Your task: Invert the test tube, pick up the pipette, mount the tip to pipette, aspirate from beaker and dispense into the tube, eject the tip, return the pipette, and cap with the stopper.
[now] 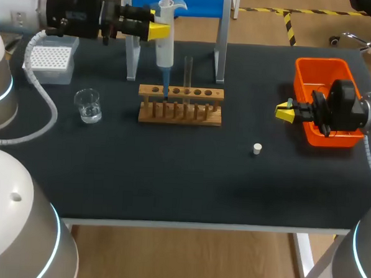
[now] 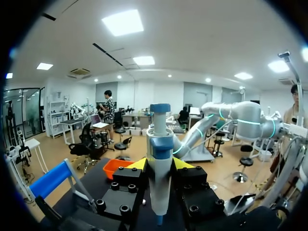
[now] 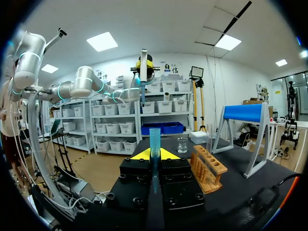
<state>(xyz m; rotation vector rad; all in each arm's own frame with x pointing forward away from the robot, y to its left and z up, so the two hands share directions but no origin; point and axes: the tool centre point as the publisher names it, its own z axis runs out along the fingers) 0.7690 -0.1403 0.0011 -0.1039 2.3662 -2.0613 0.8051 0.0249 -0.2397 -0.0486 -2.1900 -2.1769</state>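
White-and-blue plastic pipette [image 1: 164, 51] upright, clamped in the left gripper [image 1: 161, 30] above the wooden tube rack [image 1: 181, 106] by the far edge of the table [image 1: 171, 182]; slim blue tip [image 3: 154, 139] pinched in the right gripper [image 1: 285, 112] beside the orange bin [image 1: 320, 62], right edge; risking a skewed mount or dropped tip if brought together off-axis.

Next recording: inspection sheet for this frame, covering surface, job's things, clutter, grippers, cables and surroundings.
Surface: dark table top, no spill seen.
Job's things: clear test tube upright in wooden rack; glass beaker; white tip box; small white stopper loose on table; orange bin; blue-barred stand behind rack.
Clutter: nothing seen.
Grippers: left gripper shut on white-and-blue pipette, held upright; right gripper shut on blue translucent pipette tip, beside bin.
Cables: white corrugated hose hangs from left arm over table's left side.
Surroundings: shelves with bins, chairs, people.
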